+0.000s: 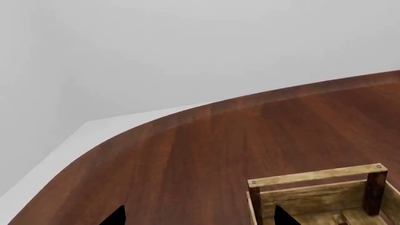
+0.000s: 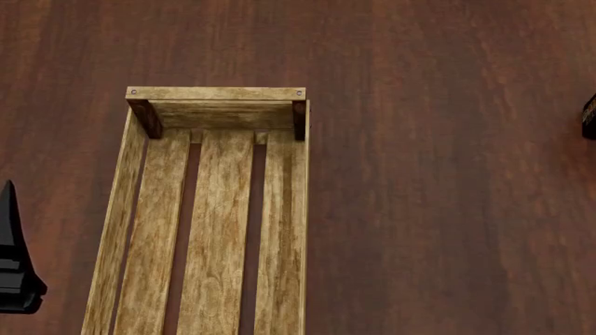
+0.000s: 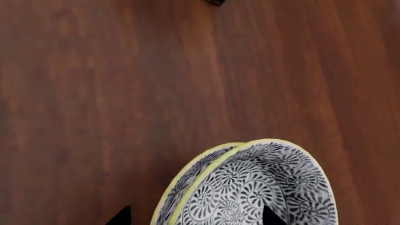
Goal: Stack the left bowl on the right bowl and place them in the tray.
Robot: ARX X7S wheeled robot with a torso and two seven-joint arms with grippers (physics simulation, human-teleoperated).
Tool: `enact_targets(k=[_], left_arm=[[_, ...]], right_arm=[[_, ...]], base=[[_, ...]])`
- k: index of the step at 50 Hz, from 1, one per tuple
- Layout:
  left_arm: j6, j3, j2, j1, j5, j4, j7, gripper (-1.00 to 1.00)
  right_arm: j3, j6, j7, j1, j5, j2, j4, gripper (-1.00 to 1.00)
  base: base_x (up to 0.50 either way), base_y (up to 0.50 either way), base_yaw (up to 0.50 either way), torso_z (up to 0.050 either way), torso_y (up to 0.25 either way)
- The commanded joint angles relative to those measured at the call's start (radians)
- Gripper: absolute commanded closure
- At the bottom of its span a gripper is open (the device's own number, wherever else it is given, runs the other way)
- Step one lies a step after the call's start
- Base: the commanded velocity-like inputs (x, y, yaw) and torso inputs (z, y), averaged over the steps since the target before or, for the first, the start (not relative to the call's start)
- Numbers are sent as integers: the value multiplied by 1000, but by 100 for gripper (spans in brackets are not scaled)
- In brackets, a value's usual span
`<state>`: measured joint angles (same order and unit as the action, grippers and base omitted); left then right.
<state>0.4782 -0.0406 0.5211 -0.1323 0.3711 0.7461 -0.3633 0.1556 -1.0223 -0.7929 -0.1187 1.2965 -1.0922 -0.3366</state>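
Note:
The tray (image 2: 214, 93) is a long pale wooden crate with a slatted bottom, lying empty on the dark wood table; its end corner (image 1: 315, 177) also shows in the left wrist view. Two patterned black-and-white bowls with yellow rims sit nested, the inner bowl (image 3: 262, 187) inside the outer bowl (image 3: 178, 183); they show only in the right wrist view. My right gripper (image 3: 195, 220) is open, one fingertip outside the rims and the other over the inner bowl. My left gripper (image 1: 200, 220) is open beside the tray's end, holding nothing. The head view shows no bowls.
The table's curved edge (image 1: 156, 123) runs beyond the tray, with pale floor behind it. A small dark object (image 3: 214, 2) lies on the table past the bowls. My left gripper (image 2: 14, 265) shows at the head view's edge.

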Motion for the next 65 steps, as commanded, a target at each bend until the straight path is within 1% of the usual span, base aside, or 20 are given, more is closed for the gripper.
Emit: enact_targets(k=[1,10,36,65], left_arm=[[-2,3,3,2,5,0,-1,-100],[-1,4,5,2,8,-1,-2,-100],[-2,-6,9,-1,7,-5,-5,-100],[-6,-15,13,1,4,-6,-11,-100]], right_arm=[[-18,24,20,22,-28,25,5,-100],[-29,63,58,53,-72,47,29,-100],[-33,116,117,138,-116,78,54,-100],[-70,138,163,162,-149,103,98,-100]], base=[[0,0,0,0,0],[0,0,0,0,0],[0,0,0,0,0],[0,0,0,0,0]])
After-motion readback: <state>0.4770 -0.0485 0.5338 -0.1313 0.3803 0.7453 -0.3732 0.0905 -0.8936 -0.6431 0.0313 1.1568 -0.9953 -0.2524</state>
